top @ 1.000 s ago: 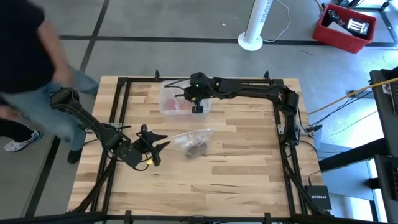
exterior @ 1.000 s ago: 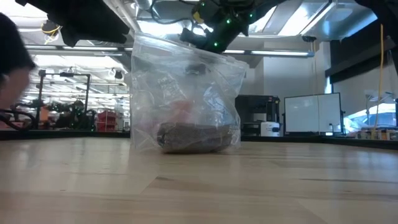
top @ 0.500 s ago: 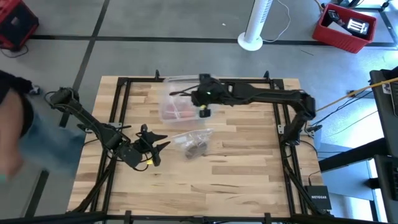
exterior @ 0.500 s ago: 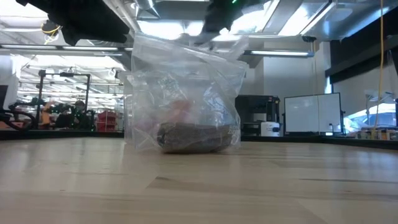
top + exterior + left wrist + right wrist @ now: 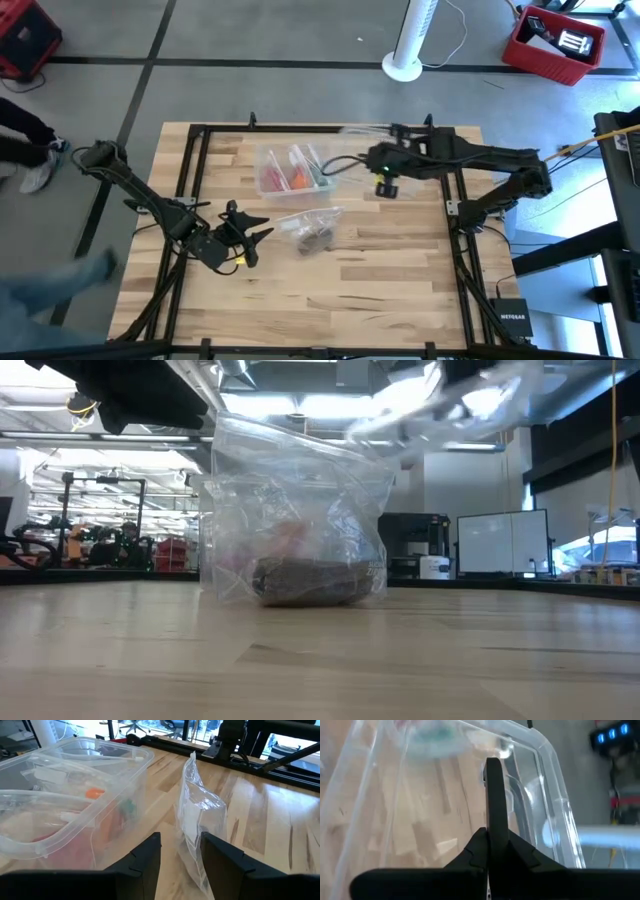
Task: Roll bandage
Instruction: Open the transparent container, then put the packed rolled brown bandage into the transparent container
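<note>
Closest to you on the bench, the left hand is held well above it near the left side with its fingers spread and nothing between them – the wrist view shows it pointed right at the crinkled clear bag, which stands just beside it. The bandage is inside that bag, a dark brownish bundle resting at the bottom near the middle of the bench. Behind the bag, apart from it, is the clear plastic box with red and orange stuff in it, top open. Farther back and off to the right, the right hand is up above the bench with its fingers pressed together – pinching the edge of a clear plastic lid.
</note>
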### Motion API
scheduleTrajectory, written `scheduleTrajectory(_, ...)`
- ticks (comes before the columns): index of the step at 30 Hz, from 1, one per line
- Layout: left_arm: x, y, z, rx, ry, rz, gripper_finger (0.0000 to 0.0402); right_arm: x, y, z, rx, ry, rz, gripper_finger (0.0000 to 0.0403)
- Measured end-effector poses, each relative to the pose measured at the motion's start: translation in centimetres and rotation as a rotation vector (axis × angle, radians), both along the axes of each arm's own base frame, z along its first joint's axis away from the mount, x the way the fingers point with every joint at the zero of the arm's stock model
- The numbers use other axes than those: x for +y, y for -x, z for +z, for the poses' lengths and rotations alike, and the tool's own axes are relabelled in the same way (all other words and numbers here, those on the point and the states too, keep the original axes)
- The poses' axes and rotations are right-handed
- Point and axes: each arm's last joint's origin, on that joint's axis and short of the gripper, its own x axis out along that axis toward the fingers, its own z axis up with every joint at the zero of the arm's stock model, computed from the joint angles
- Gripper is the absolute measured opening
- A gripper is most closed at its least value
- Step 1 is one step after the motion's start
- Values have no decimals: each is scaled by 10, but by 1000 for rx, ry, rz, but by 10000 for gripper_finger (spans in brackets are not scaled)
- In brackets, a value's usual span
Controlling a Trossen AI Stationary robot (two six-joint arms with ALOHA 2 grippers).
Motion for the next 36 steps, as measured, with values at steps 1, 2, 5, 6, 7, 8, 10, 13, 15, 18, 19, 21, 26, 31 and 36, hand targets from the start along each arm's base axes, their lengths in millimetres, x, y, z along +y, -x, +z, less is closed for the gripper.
scheduleTrajectory(1,0,0,0,0,0,0,130,0,7,-5,11,-1,-32,37)
scheduleTrajectory(2,0,0,0,0,0,0,130,0,15,-10,10,-8,-60,37)
scheduleTrajectory(5,0,0,0,0,1,-1,130,1,36,-31,-2,-44,-144,37)
scheduleTrajectory(6,0,0,0,0,1,-1,130,2,42,-38,-11,-57,-172,37)
scheduleTrajectory(7,0,0,0,1,1,-2,130,2,48,-45,-17,-71,-195,37)
scheduleTrajectory(8,0,0,0,0,1,-2,130,2,53,-52,-26,-89,-220,37)
scheduleTrajectory(10,0,0,0,0,1,-1,130,3,59,-69,-37,-110,-259,37)
scheduleTrajectory(13,0,0,0,-2,5,0,130,4,62,-97,-44,-136,-273,38)
scheduleTrajectory(15,0,0,0,-2,6,0,130,3,59,-114,-60,-141,-270,38)
scheduleTrajectory(18,0,0,0,-4,9,1,130,3,56,-141,-68,-153,-246,38)
scheduleTrajectory(19,0,0,0,-4,11,2,130,3,55,-150,-78,-154,-244,38)
scheduleTrajectory(21,0,0,0,-4,11,2,130,3,55,-162,-85,-157,-242,40)
scheduleTrajectory(26,0,0,0,-11,19,4,130,5,55,-180,-87,-204,-236,74)
scheduleTrajectory(31,0,0,0,-11,19,4,130,5,55,-178,-66,-228,-213,156)
scheduleTrajectory(36,0,0,0,-13,24,5,130,7,49,-146,-33,-269,-160,231)
